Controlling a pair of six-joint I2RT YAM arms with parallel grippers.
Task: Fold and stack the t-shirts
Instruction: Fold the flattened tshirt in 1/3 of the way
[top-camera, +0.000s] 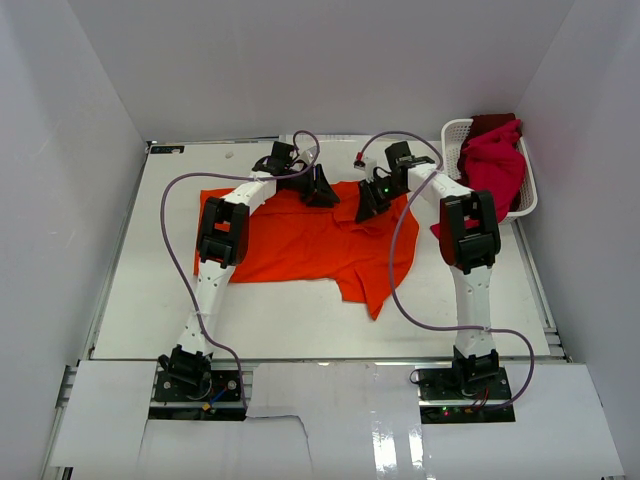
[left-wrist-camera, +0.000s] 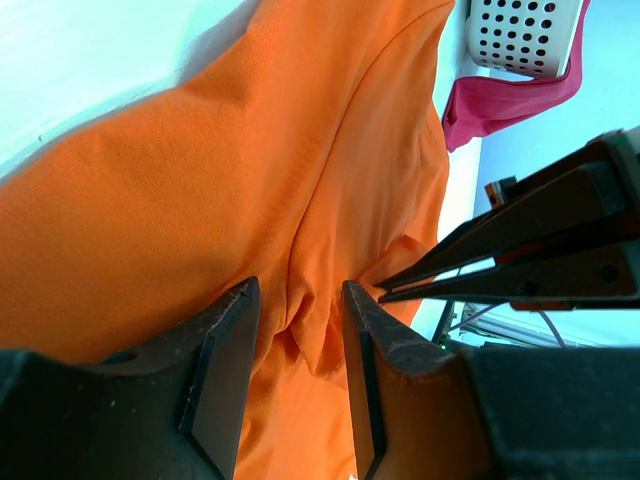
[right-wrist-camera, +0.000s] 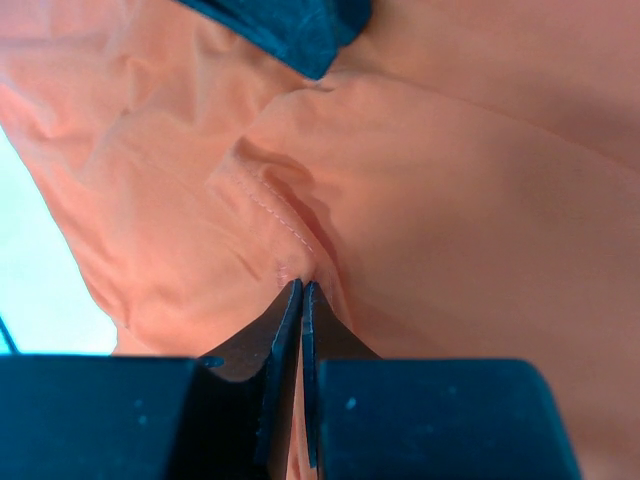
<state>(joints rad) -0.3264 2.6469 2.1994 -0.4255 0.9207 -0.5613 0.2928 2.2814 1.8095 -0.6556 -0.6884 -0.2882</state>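
Orange soft cloth t-shirt pinched shut in right gripper by far edge of table; now close half-open left gripper on its ridge, lift together.

A white plastic lattice basket stands in the upper right of the overhead frame, on a flat white tabletop enclosed by plain white walls on three sides.
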